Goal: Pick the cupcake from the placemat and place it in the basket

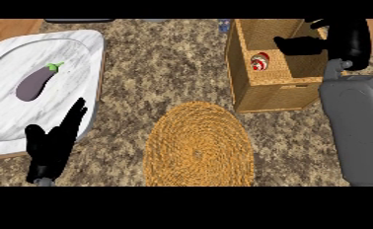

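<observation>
Cupcake [260,61] in basket [270,97] — beside right hand [306,45].

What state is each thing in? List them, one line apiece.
cupcake: inside the basket, off the placemat.
basket: upright on the counter, holding the cupcake.
placemat: flat on the counter, nothing on it.
eggplant: lying on the white tray.
white tray: on the counter at the left.
right hand: open, over the basket, holding nothing.
left hand: open, fingers up, resting at lower left.

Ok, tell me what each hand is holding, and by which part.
Nothing. The right hand hangs open over the woven basket; the red-and-white cupcake lies inside. The left hand rests open.
</observation>
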You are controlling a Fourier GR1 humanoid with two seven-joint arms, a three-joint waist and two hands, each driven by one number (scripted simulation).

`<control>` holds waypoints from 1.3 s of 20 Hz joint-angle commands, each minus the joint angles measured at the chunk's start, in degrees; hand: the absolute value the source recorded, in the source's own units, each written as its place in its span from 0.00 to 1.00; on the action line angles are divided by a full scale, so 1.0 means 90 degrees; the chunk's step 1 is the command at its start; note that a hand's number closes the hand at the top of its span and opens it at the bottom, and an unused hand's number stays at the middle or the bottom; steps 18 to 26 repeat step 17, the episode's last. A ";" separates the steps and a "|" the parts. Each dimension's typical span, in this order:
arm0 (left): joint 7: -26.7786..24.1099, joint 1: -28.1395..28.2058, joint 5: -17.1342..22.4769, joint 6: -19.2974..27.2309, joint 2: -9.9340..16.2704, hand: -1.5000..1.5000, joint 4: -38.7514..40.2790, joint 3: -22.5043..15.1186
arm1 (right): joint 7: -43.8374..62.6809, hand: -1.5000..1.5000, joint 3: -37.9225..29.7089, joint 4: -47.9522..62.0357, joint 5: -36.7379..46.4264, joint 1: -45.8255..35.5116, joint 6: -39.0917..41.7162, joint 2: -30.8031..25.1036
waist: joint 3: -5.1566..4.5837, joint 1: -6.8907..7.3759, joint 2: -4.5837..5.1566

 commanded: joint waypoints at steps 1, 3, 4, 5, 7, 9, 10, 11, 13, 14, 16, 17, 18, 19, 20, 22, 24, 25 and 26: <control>0.0401 0.0221 0.0146 -0.0180 -0.0128 0.50 0.0910 -0.0091 | -0.0401 0.00 -0.0161 -0.0060 -0.0178 0.0146 -0.0013 -0.0184 | -0.0142 -0.0070 0.0087; 0.0364 0.0461 0.0098 -0.0133 -0.0168 0.50 0.0716 -0.0135 | -0.0411 0.00 -0.0177 -0.0171 -0.0135 0.0268 -0.0181 -0.0111 | -0.0140 -0.0037 0.0069; 0.0358 0.0345 0.0259 -0.0262 -0.0037 0.50 0.0933 0.0107 | -0.0193 0.00 -0.0302 -0.0283 -0.0249 -0.0032 -0.0021 -0.0194 | -0.0146 -0.0060 0.0067; 0.0554 0.0364 0.0153 -0.0168 -0.0116 0.50 0.0570 -0.0089 | -0.0362 0.00 -0.0558 -0.0248 -0.0464 0.0004 -0.0004 -0.0353 | -0.0137 -0.0044 0.0060; 0.0471 0.0358 0.0172 -0.0174 -0.0104 0.50 0.0732 0.0034 | -0.0348 0.00 -0.0854 -0.0296 -0.0711 -0.0053 -0.0024 -0.0427 | -0.0139 -0.0065 0.0063; 0.0381 0.0570 0.0296 -0.0345 0.0009 0.50 0.0640 0.0146 | -0.0418 0.00 -0.1227 -0.0274 -0.0940 0.0047 0.0003 -0.0667 | -0.0138 -0.0046 0.0059; 0.0587 0.0458 0.0107 -0.0085 -0.0194 0.50 0.0509 -0.0064 | -0.0414 0.00 -0.1218 -0.0683 -0.1040 0.0435 -0.0183 -0.0396 | -0.0133 -0.0143 0.0036; 0.0322 0.0648 -0.0063 0.0054 -0.0361 0.50 0.0631 -0.0163 | -0.0383 0.00 -0.1400 -0.0522 -0.1142 0.0342 -0.0099 -0.0544 | -0.0137 -0.0105 0.0051; 0.0458 0.0446 0.0131 -0.0185 -0.0174 0.50 0.0721 0.0037 | -0.0141 0.00 -0.1554 -0.0767 -0.1138 0.0256 0.0050 -0.0824 | -0.0143 -0.0161 0.0040; 0.0336 0.0525 0.0065 -0.0093 -0.0212 0.50 0.0797 0.0083 | -0.0320 0.00 -0.1678 -0.0855 -0.1285 0.0684 0.0047 -0.0801 | -0.0140 -0.0202 0.0042; 0.0360 0.0556 0.0197 -0.0285 -0.0074 0.50 0.0777 0.0202 | -0.0239 0.00 -0.1914 -0.0997 -0.1375 0.0924 0.0260 -0.1095 | -0.0142 -0.0241 0.0035; 0.0622 0.0734 0.0138 -0.0155 -0.0060 0.50 0.0290 0.0113 | -0.0219 0.00 -0.2154 -0.1127 -0.1679 0.1003 0.0340 -0.1115 | -0.0132 -0.0176 0.0011; 0.0622 0.0734 0.0138 -0.0155 -0.0060 0.50 0.0290 0.0113 | -0.0219 0.00 -0.2154 -0.1127 -0.1679 0.1003 0.0340 -0.1115 | -0.0132 -0.0176 0.0011; 0.0622 0.0734 0.0138 -0.0155 -0.0060 0.50 0.0290 0.0113 | -0.0219 0.00 -0.2154 -0.1127 -0.1679 0.1003 0.0340 -0.1115 | -0.0132 -0.0176 0.0011; 0.0622 0.0734 0.0138 -0.0155 -0.0060 0.50 0.0290 0.0113 | -0.0219 0.00 -0.2154 -0.1127 -0.1679 0.1003 0.0340 -0.1115 | -0.0132 -0.0176 0.0011; 0.0622 0.0734 0.0138 -0.0155 -0.0060 0.50 0.0290 0.0113 | -0.0219 0.00 -0.2154 -0.1127 -0.1679 0.1003 0.0340 -0.1115 | -0.0132 -0.0176 0.0011; 0.0622 0.0734 0.0138 -0.0155 -0.0060 0.50 0.0290 0.0113 | -0.0219 0.00 -0.2154 -0.1127 -0.1679 0.1003 0.0340 -0.1115 | -0.0132 -0.0176 0.0011; 0.0622 0.0734 0.0138 -0.0155 -0.0060 0.50 0.0290 0.0113 | -0.0219 0.00 -0.2154 -0.1127 -0.1679 0.1003 0.0340 -0.1115 | -0.0132 -0.0176 0.0011; 0.0622 0.0734 0.0138 -0.0155 -0.0060 0.50 0.0290 0.0113 | -0.0219 0.00 -0.2154 -0.1127 -0.1679 0.1003 0.0340 -0.1115 | -0.0132 -0.0176 0.0011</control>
